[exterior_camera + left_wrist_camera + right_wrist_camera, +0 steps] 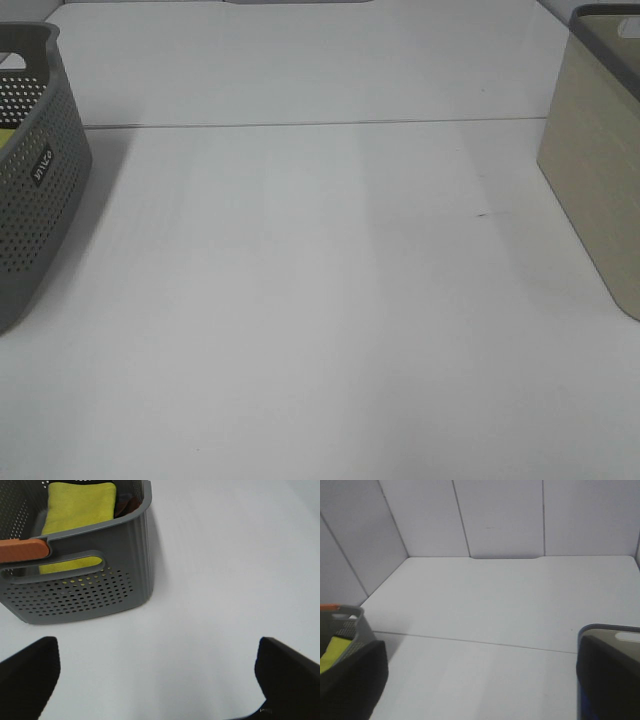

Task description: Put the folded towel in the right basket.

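The folded yellow towel (75, 510) lies inside the grey perforated left basket (100, 585), which stands at the left edge of the high view (40, 170); only a sliver of the towel (4, 137) shows there. The beige right basket (595, 170) stands at the right edge. My left gripper (157, 680) is open and empty, apart from the grey basket on the table side of its handle wall. My right gripper (480, 680) is open and empty, with the grey basket (350, 625) and the right basket's rim (610, 629) at the sides of its view. Neither gripper shows in the high view.
An orange piece (22, 550) sits on the grey basket's rim. A dark item (125, 505) lies beside the towel in the basket. A seam (320, 123) crosses the white table (320, 300). White wall panels (495, 515) stand behind the table.
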You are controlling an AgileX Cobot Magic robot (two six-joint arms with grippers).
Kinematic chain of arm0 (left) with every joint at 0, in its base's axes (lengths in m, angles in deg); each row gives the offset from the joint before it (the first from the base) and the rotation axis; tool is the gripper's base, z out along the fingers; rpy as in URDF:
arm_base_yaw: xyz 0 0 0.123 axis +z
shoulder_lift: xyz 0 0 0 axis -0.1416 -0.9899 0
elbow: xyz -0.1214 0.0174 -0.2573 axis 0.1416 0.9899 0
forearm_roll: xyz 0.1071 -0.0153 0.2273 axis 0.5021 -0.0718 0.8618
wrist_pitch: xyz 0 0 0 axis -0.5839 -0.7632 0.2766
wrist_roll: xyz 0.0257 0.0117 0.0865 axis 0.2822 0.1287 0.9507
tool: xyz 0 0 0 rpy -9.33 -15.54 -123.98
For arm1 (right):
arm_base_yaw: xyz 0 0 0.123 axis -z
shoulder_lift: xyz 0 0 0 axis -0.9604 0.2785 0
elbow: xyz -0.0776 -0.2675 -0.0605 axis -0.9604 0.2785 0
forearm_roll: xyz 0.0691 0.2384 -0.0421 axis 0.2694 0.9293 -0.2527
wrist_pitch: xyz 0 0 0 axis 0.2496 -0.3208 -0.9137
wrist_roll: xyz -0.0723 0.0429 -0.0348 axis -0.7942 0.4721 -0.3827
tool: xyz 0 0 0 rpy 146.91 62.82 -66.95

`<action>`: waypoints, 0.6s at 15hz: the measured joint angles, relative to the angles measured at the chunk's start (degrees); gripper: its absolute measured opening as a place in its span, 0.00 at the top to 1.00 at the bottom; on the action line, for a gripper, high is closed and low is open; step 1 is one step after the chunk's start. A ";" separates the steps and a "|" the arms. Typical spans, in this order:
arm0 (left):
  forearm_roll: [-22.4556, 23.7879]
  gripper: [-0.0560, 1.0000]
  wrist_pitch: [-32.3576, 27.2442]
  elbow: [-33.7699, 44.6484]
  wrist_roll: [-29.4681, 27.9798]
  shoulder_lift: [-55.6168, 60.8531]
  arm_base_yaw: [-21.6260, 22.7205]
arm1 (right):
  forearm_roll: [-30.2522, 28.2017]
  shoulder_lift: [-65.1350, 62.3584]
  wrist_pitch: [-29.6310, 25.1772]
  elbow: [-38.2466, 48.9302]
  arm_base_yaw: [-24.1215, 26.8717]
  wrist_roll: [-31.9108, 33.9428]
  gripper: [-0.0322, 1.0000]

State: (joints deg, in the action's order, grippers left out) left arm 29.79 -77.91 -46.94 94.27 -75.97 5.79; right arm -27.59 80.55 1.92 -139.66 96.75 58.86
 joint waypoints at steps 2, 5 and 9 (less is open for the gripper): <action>0.00 0.01 0.00 0.00 0.00 0.00 0.00 | -1.32 -7.28 -0.17 6.82 -8.14 -1.72 0.02; 0.00 0.01 0.00 0.00 0.00 0.00 0.00 | -7.16 -16.21 -0.34 20.00 -16.21 0.17 0.02; 0.00 0.01 0.00 0.00 0.00 0.00 0.00 | -12.61 -28.42 -0.34 37.93 -16.44 3.84 0.02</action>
State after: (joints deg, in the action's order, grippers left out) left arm 29.79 -77.91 -46.94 94.27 -75.97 5.79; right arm -40.19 52.13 1.58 -101.73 80.31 62.70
